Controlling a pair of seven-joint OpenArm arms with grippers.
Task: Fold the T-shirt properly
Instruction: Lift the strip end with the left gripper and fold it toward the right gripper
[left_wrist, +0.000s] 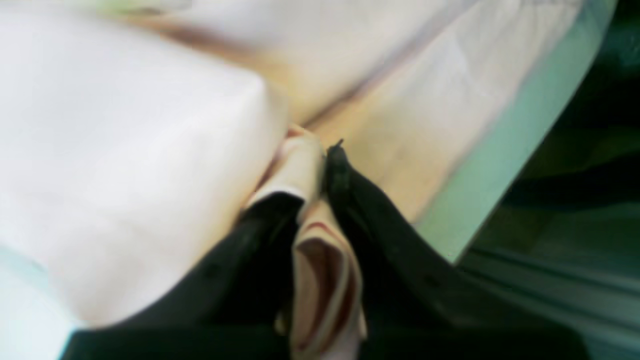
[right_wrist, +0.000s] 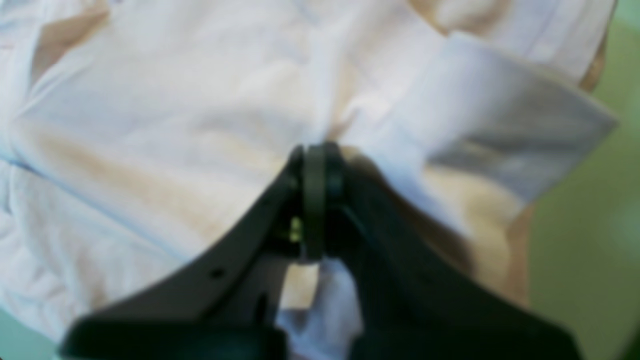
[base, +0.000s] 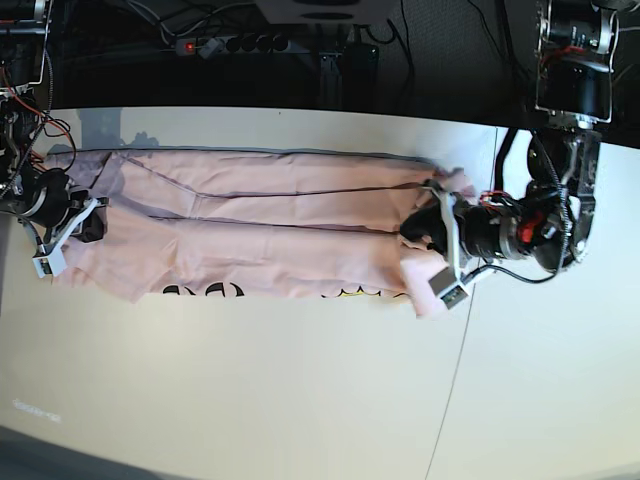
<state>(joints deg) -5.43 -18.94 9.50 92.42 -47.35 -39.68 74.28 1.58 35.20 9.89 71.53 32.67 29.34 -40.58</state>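
A wide, pale cream counter with a smooth matt top fills most of the base view, crossed by a thin dark seam on its right side. Behind its far edge the room is dark, with a black power strip and tangled cables.

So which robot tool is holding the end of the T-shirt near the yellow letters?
The left tool, on the base view's right side. It pinches the T-shirt end beside the yellow print; the right tool grips the opposite end.
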